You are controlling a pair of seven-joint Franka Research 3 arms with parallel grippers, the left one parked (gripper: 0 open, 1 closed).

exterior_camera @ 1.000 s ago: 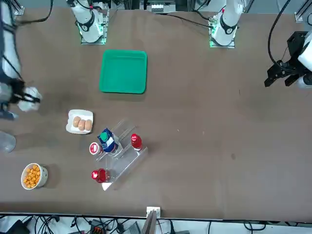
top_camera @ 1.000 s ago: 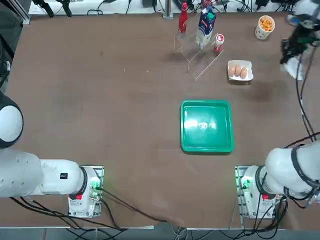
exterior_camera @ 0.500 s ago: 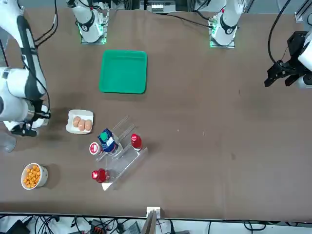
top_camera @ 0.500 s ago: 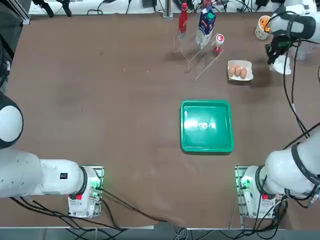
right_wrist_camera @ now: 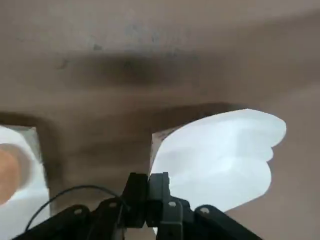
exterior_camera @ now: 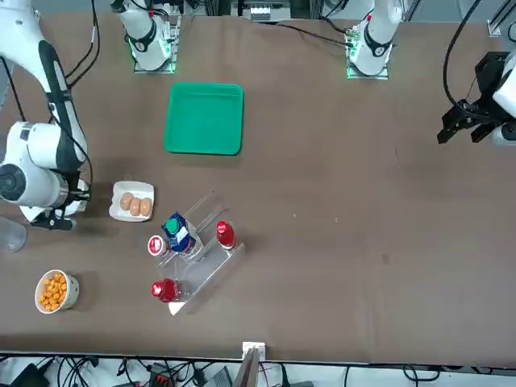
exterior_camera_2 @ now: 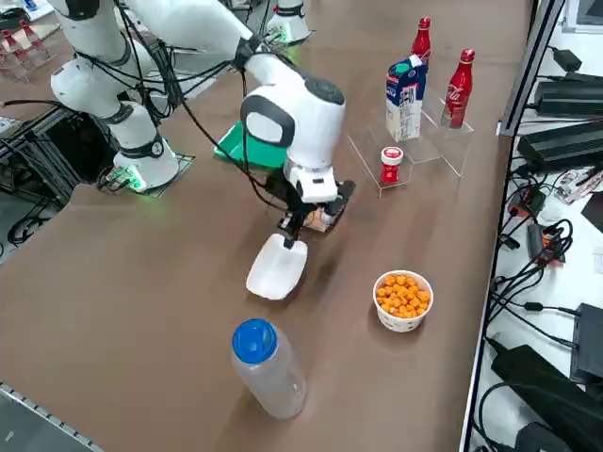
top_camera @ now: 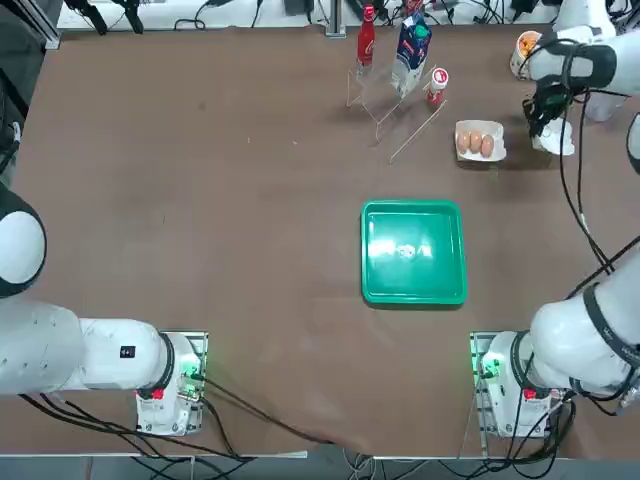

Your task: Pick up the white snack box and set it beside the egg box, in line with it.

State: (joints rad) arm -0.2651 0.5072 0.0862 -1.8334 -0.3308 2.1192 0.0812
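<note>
While carried: white snack box [exterior_camera_2: 276, 266] had closed in from egg box's [top_camera: 480, 141] 3 o'clock
Right gripper [exterior_camera_2: 294, 229]: clamped on box edge
Left: lower, align

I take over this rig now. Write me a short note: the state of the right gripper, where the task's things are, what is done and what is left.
Right gripper: shut on the edge of the white snack box, carrying it tilted just above the table, close to the egg box.
Egg box: on the table between the bottle rack and the gripper.
Done: the pick-up and most of the carry.
Left: lower the snack box flat beside the egg box, in line with it, then release.
</note>
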